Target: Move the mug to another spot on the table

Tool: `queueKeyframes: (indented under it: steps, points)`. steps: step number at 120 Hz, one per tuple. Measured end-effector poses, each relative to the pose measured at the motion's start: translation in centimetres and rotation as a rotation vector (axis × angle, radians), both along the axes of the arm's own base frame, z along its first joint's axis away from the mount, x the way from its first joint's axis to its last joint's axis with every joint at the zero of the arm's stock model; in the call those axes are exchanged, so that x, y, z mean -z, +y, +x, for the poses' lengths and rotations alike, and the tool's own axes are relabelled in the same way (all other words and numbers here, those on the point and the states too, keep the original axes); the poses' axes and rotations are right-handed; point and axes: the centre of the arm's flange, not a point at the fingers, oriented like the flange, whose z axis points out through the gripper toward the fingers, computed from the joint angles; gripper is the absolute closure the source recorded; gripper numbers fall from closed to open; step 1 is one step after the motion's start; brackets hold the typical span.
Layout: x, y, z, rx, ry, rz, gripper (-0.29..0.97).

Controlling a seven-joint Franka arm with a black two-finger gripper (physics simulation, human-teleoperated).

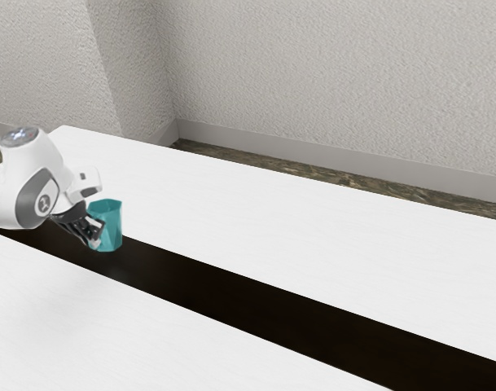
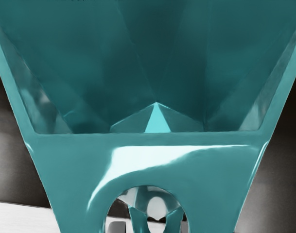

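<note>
Plain indoor room, kind unclear: could be a home or an office. Long white table (image 1: 313,220), with a dark band (image 1: 272,309) running down its top. Behind the table: rough pale plaster walls (image 1: 329,73) meeting in a corner, a white baseboard (image 1: 337,153), a strip of dark mottled floor (image 1: 378,184). On the table, at the band's edge: a teal mug (image 1: 109,221), a household item.

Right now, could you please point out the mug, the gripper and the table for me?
mug (image 1: 111,220), exterior view, on its teal side wall.
gripper (image 1: 92,233), exterior view, at its black tip.
table (image 1: 313,220), exterior view, on its bare white top.
</note>
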Motion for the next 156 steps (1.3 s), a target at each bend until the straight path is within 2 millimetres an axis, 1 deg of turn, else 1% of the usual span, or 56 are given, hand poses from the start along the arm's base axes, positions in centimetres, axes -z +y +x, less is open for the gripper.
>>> queueKeyframes:
  steps: [18, 29, 47, 65, 95, 118, 131, 143, 156]
  points:
    - [0.0, -2.5, -0.7, 0.036, -0.065, 0.008, 0.69]
    - [0.2, -3.2, -1.7, 0.044, -0.090, 0.016, 0.69]
    - [0.5, -4.5, -2.7, 0.070, -0.118, 0.027, 0.70]
    - [1.1, -6.9, -2.9, 0.112, -0.130, 0.025, 0.71]
    - [1.1, -9.7, -2.5, 0.161, -0.147, 0.017, 0.71]
    - [1.4, -10.6, -2.3, 0.181, -0.148, 0.013, 0.71]
    - [1.7, -11.7, -2.2, 0.199, -0.152, 0.007, 0.71]
    - [2.4, -12.5, -2.3, 0.212, -0.155, 0.002, 0.71]
    - [2.9, -12.7, -2.7, 0.210, -0.166, 0.003, 0.71]
